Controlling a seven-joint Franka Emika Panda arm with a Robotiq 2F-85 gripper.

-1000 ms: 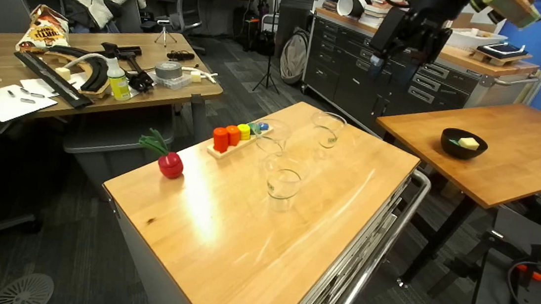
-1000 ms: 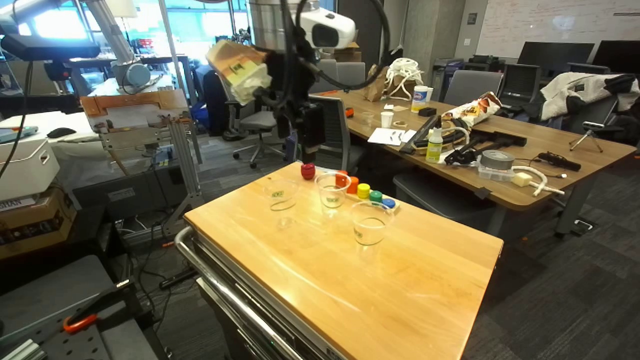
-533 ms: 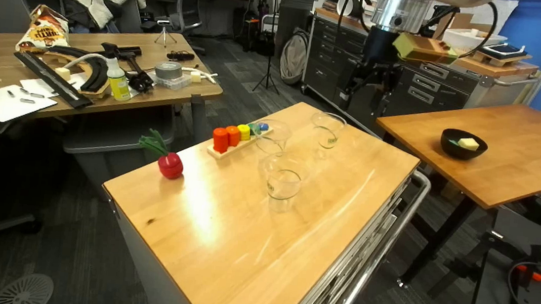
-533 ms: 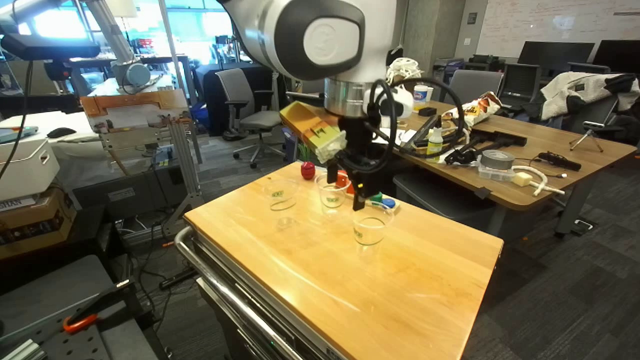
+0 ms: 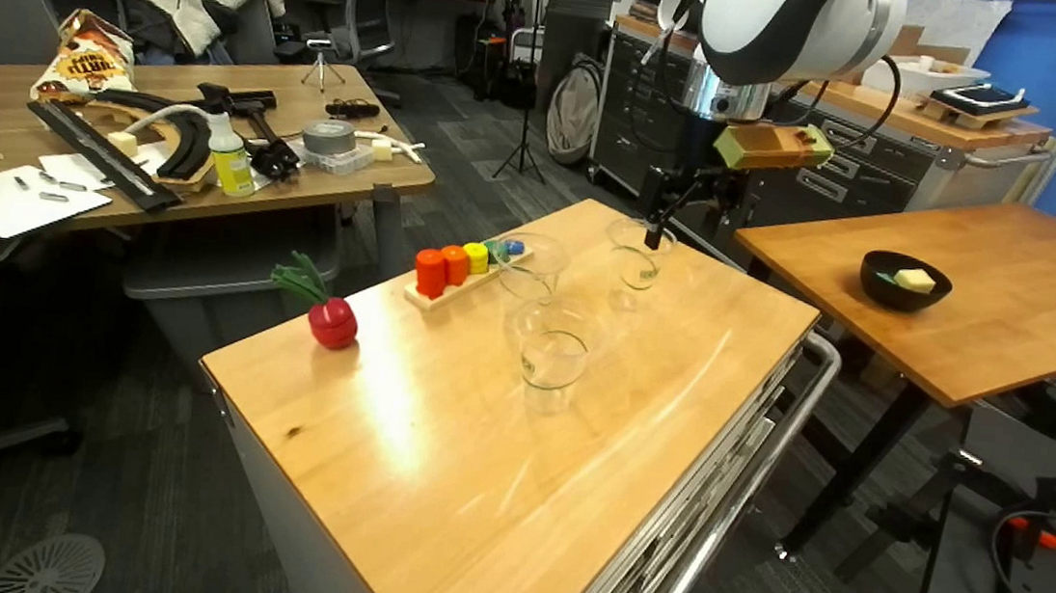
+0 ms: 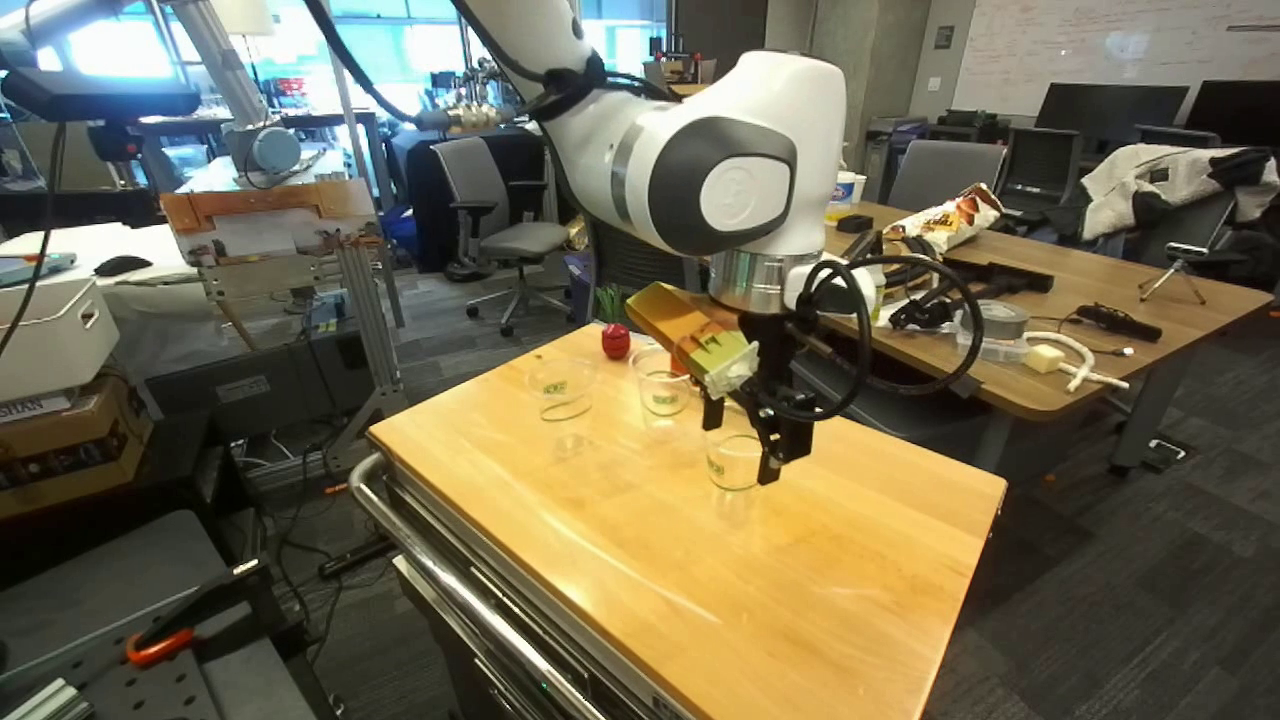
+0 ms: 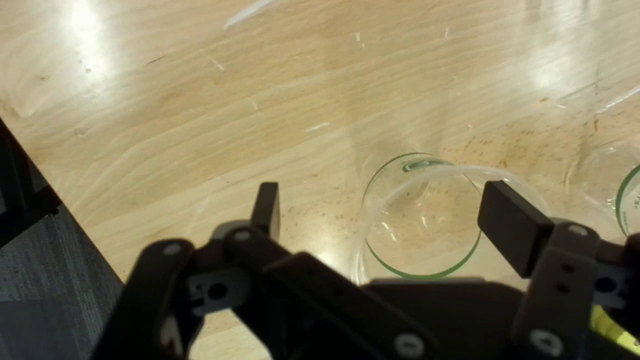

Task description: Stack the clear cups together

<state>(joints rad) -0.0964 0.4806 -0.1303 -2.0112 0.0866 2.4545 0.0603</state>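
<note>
Three clear cups stand upright and apart on the wooden cart top (image 5: 431, 500). In an exterior view they are the near cup (image 5: 552, 369), the cup by the block toy (image 5: 530, 273) and the far cup (image 5: 637, 266). My gripper (image 6: 740, 442) is open and points down at the far cup, which shows in an exterior view (image 6: 730, 468). In the wrist view the open fingers (image 7: 387, 212) hold nothing. The cup (image 7: 425, 235) lies between them, off-centre; the right finger overlaps its rim, the left finger is outside. A second cup (image 7: 632, 200) is cut off at the right edge.
The multicoloured block toy (image 5: 453, 265) stands beside the cups. A red apple-like thing with green leaves (image 5: 333, 322) sits near the cart's edge. A yellow-orange block (image 6: 690, 340) is fixed to my wrist. The cart has a metal handle (image 5: 762, 484). A table with clutter (image 6: 1090, 330) stands nearby.
My arm has swung in over the cart and come down, bringing the open gripper to the far cup. The cups have not moved.
</note>
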